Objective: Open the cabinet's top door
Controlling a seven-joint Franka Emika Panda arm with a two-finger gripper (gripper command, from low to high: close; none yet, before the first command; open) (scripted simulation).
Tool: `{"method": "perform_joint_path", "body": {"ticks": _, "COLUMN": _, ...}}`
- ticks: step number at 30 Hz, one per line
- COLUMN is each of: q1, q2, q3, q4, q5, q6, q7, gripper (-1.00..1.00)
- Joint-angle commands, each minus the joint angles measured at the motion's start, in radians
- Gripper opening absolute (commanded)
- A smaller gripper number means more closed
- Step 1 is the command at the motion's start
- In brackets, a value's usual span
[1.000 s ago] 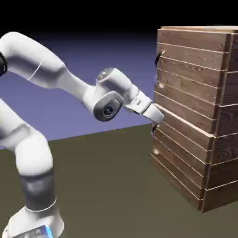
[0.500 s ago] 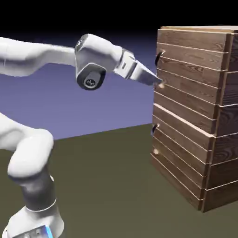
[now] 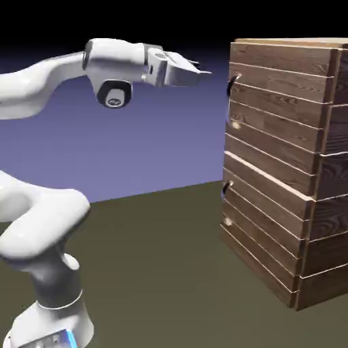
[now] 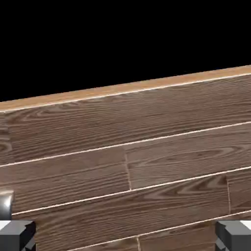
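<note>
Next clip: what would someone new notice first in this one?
The tall plank cabinet fills the exterior view's right side, its top door shut, a small dark handle near its upper left edge. The white arm stretches level across the upper left, its open gripper short of that handle, touching nothing.

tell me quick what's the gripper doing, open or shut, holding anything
gripper: open, holding nothing, short of the cabinet near the top door.
</note>
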Motion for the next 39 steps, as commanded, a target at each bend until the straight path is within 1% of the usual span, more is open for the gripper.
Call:
{"method": "perform_joint_path", "body": {"ticks": 1, "q1": -0.023, "q2": -0.02, "q3": 0.024, "q4": 0.01, "q5": 0.044, "q6": -0.006, "q7": -0.016, "gripper": 0.0}}
{"method": "perform_joint_path", "body": {"ticks": 18, "q1": -0.419, "q2": -0.354, "q3": 0.425, "q4": 0.179, "q5": 0.783, "q6": -0.111, "q7": -0.285, "gripper": 0.0}}
{"method": "perform_joint_path", "body": {"ticks": 20, "q1": -0.43, "q2": -0.363, "q3": 0.436, "q4": 0.183, "q5": 0.803, "q6": -0.113, "q7": -0.292, "gripper": 0.0}}
{"method": "perform_joint_path", "body": {"ticks": 24, "q1": -0.578, "q2": -0.354, "q3": 0.456, "q4": 0.312, "q5": 0.857, "q6": -0.13, "q7": -0.302, "gripper": 0.0}}
{"method": "perform_joint_path", "body": {"ticks": 25, "q1": -0.584, "q2": -0.353, "q3": 0.457, "q4": 0.317, "q5": 0.86, "q6": -0.131, "q7": -0.302, "gripper": 0.0}}
{"method": "perform_joint_path", "body": {"ticks": 26, "q1": -0.584, "q2": -0.353, "q3": 0.457, "q4": 0.317, "q5": 0.86, "q6": -0.131, "q7": -0.302, "gripper": -1.0}}
{"method": "perform_joint_path", "body": {"ticks": 27, "q1": -0.584, "q2": -0.353, "q3": 0.457, "q4": 0.317, "q5": 0.86, "q6": -0.131, "q7": -0.302, "gripper": -1.0}}
{"method": "perform_joint_path", "body": {"ticks": 33, "q1": -0.439, "q2": -0.393, "q3": 0.377, "q4": 0.1, "q5": 0.988, "q6": -0.341, "q7": -0.476, "gripper": -1.0}}
{"method": "perform_joint_path", "body": {"ticks": 39, "q1": -0.302, "q2": -0.399, "q3": 0.274, "q4": -0.118, "q5": 1.022, "q6": -0.572, "q7": -0.62, "gripper": -1.0}}
